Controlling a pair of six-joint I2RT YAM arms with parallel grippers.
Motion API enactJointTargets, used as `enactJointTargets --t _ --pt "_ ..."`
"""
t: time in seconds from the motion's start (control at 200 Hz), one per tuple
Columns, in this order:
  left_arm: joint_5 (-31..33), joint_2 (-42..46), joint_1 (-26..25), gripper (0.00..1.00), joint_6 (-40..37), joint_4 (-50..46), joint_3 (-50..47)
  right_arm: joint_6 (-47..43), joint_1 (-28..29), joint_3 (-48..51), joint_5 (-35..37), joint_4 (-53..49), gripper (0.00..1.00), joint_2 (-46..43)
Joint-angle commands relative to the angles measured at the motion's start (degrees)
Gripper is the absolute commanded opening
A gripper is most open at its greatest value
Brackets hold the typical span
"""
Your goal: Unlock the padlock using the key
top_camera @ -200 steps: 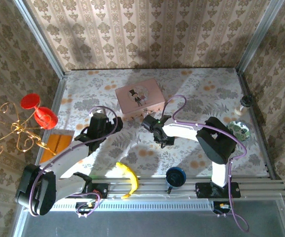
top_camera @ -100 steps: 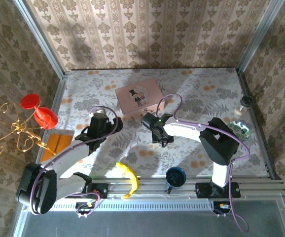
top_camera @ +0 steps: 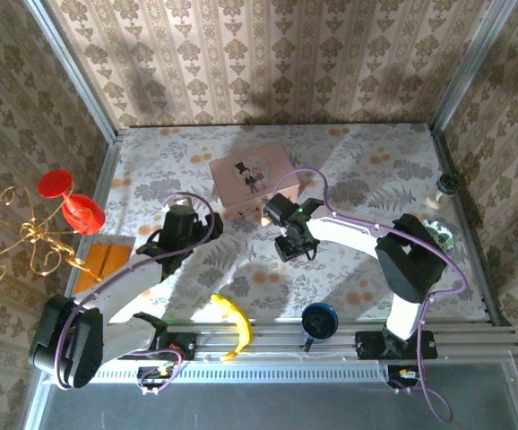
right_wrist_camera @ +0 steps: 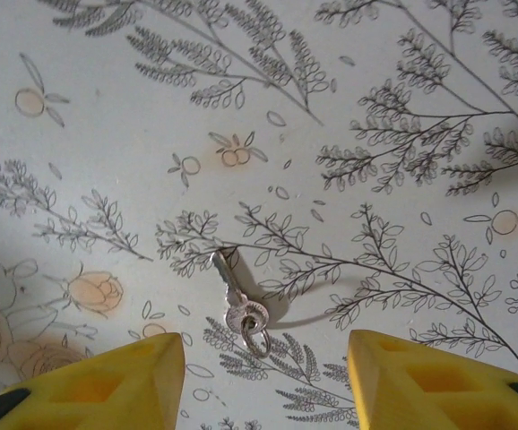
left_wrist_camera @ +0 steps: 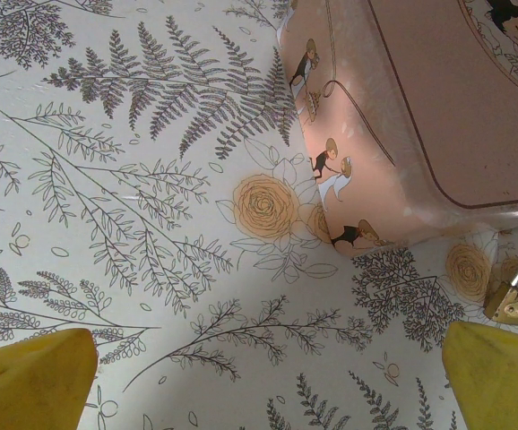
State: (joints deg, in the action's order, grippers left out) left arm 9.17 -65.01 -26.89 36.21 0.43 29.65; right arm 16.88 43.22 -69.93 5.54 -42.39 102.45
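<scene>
Low centre of the right wrist view, the key [right_wrist_camera: 239, 300] lies flat just ahead of the right gripper's [right_wrist_camera: 263, 372] spread, empty fingers. Tiny, stiff, slippery, so I'd pinch its ringed head. Over in the left wrist view the padlock [left_wrist_camera: 514, 302] sits lower right, beside the shut pink box [left_wrist_camera: 438, 98], contents hidden, and the left gripper [left_wrist_camera: 263, 381] gapes too.

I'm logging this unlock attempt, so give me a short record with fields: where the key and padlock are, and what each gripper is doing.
key: small silver metal key with a ring, lying flat on the fern-print table, not gripped
padlock: tiny brass-yellow metal padlock, beside a corner of the pink picture-lidded box; whether attached to it, cannot tell
right gripper: open, above the key, empty
left gripper: open, empty, above the table near the box
status: key not yet picked up
</scene>
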Motion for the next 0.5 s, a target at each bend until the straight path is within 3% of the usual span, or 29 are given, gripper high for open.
enactJointTargets --t 0.0,0.495 --pt "0.1 -0.4 0.4 1.0 -0.5 -0.5 1.6 -5.2 -0.1 -0.2 -0.9 -2.4 0.5 1.8" --pt "-0.1 0.2 2.4 1.0 0.5 -0.5 0.3 -8.0 -0.3 -1.1 -4.4 -3.5 0.4 6.9"
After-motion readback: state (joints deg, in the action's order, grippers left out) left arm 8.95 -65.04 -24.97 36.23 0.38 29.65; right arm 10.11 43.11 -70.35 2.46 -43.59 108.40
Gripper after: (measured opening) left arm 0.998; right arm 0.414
